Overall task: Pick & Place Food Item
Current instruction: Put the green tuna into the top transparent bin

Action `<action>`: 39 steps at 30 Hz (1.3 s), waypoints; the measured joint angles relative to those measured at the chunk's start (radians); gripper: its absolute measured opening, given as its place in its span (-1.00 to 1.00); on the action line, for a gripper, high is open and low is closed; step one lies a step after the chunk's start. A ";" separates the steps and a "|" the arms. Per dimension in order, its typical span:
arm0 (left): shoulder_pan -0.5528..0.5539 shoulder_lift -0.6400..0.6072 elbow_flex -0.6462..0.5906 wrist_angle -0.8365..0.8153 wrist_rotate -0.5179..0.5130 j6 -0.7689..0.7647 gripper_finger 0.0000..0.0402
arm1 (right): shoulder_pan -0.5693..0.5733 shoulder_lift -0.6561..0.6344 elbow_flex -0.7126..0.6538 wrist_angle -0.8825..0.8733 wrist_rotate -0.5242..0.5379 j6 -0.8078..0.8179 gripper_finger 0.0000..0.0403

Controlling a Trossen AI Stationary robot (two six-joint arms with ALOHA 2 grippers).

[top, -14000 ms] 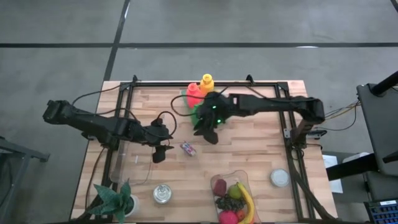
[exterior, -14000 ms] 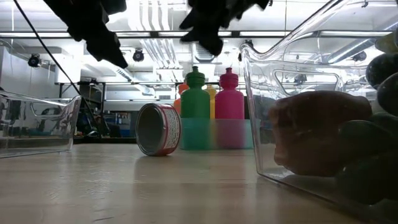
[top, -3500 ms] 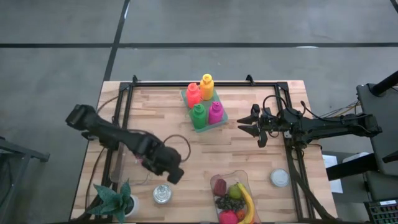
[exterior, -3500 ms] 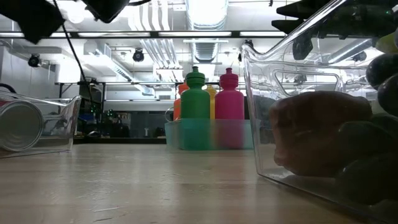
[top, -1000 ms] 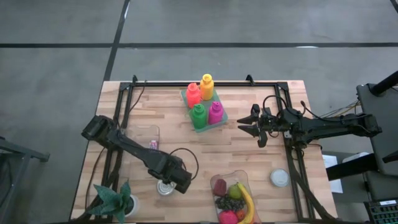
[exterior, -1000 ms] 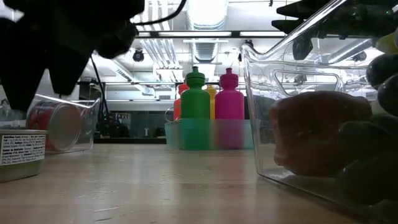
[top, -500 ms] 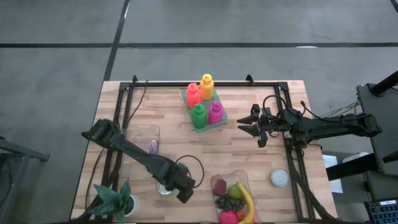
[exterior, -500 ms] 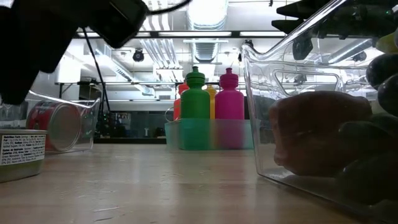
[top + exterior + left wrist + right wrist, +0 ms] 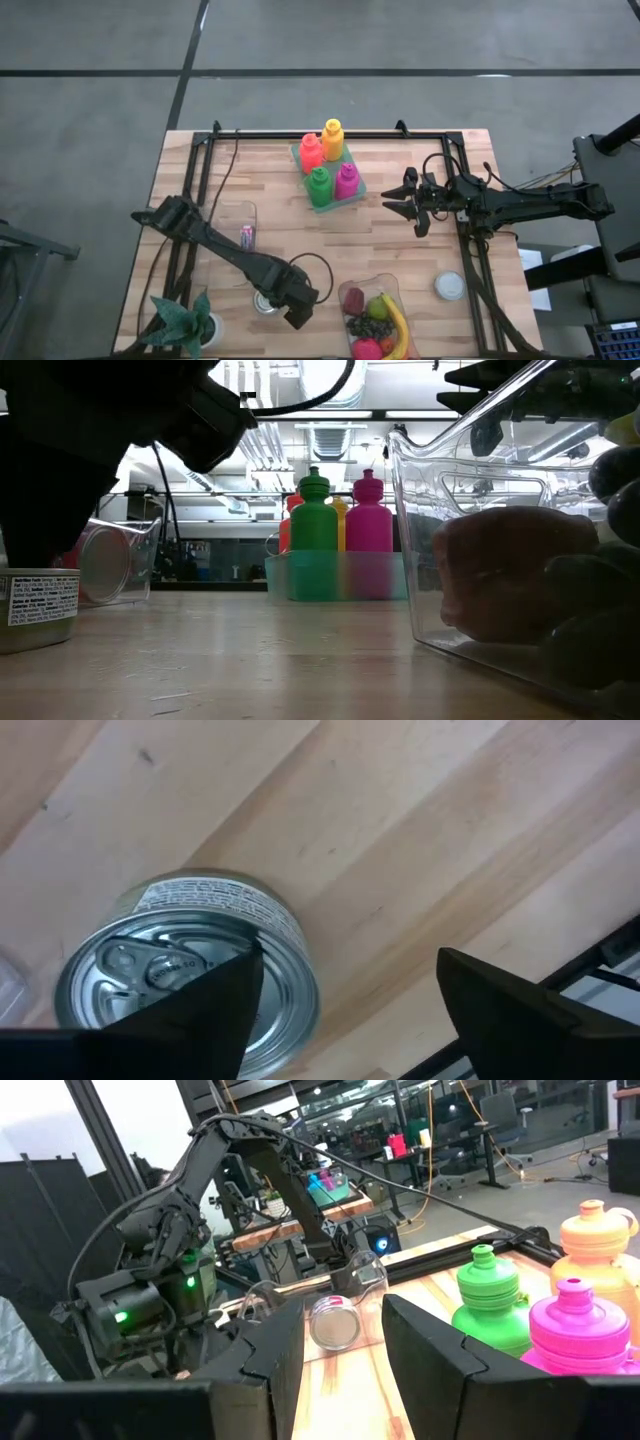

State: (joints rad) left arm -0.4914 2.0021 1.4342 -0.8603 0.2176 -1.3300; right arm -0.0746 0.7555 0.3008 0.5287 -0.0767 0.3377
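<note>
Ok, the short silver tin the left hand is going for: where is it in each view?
High view: silver tin near the front edge, beside the left hand.
Low view: far left, label facing the camera.
Left wrist view: lower left, pull-tab lid up.
Right wrist view: not visible.
Shared landmark: the green bottle.

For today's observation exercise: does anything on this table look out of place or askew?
One thing: a small can lies on its side inside the clear bin at the table's left, while the silver can near the front edge stands upright.
</note>
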 joint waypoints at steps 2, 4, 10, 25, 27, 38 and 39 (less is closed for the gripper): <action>0.008 0.001 0.000 0.004 0.000 0.016 0.47 | 0.000 0.000 0.000 0.000 0.000 0.000 -0.33; 0.019 0.002 -0.001 0.008 0.000 0.039 0.45 | 0.000 0.000 0.000 0.000 0.000 0.000 -0.33; 0.077 0.002 -0.001 0.007 -0.033 0.134 0.45 | 0.000 0.000 0.000 0.000 0.000 0.000 -0.33; 0.339 -0.003 -0.004 0.009 -0.089 0.528 0.45 | 0.000 0.000 0.000 0.000 0.000 0.000 -0.33; 0.373 -0.006 -0.004 0.014 -0.095 0.589 0.45 | 0.000 0.000 0.000 0.000 0.000 0.000 -0.33; 0.440 -0.075 0.004 -0.049 0.001 0.645 0.45 | 0.000 0.000 0.000 0.000 0.000 0.000 -0.33; 0.440 -0.095 0.013 -0.075 0.005 0.646 0.45 | 0.000 0.000 0.000 0.000 0.000 0.000 -0.33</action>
State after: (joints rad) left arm -0.0517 1.9067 1.4469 -0.9356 0.2226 -0.6840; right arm -0.0744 0.7555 0.3004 0.5285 -0.0769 0.3378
